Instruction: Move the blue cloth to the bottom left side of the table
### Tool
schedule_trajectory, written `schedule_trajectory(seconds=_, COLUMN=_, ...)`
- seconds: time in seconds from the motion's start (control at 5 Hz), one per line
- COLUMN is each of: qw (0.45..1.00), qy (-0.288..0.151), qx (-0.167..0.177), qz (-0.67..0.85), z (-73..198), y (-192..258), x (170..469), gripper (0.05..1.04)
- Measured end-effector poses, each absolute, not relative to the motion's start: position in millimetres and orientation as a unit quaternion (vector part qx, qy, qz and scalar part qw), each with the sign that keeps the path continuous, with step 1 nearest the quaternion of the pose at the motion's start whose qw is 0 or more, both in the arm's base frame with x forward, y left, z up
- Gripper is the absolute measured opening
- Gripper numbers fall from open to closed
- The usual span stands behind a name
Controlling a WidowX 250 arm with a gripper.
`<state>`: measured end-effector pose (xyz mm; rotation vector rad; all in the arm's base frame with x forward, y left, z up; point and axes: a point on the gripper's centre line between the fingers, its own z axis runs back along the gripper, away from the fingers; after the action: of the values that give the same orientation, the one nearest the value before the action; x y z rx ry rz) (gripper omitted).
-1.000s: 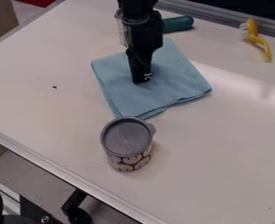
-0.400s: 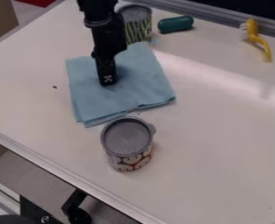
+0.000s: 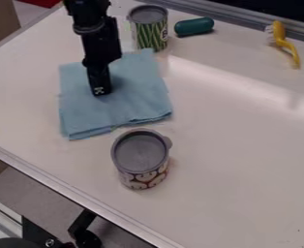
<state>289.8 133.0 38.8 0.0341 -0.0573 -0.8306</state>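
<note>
Handling soft, lightweight blue cloth point(image 3: 136, 99)!
Likely floppy, apt to bunch; best pinched at the layered near edge; can't tell wide from narrow at the gripper point(image 3: 99, 91).

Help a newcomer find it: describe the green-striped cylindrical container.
On the white table, find the light-blue cloth. At its far corner stands the container, near a dark green rounded object. Green stripes distinguish it from the nearer brown-and-white patterned cup.

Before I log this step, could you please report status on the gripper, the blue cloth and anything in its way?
Gripper pointing down at blue cloth. Cloth lying flat, left of centre. Grey-topped cup near its lower edge, possible snag.
</note>
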Motion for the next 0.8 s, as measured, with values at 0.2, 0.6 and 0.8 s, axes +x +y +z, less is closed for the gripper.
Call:
schedule_trajectory(seconds=0.2, qw=0.916, qy=-0.028, qx=0.024, qz=-0.399, z=35, y=146, x=281, gripper=0.052)
schedule_trajectory(seconds=0.6, qw=0.912, qy=-0.006, qx=0.036, qz=-0.409, z=34, y=163, x=256, gripper=0.052)
schedule_trajectory(seconds=0.8, qw=0.904, qy=-0.005, qx=0.027, qz=-0.427, z=35, y=163, x=241, gripper=0.052)
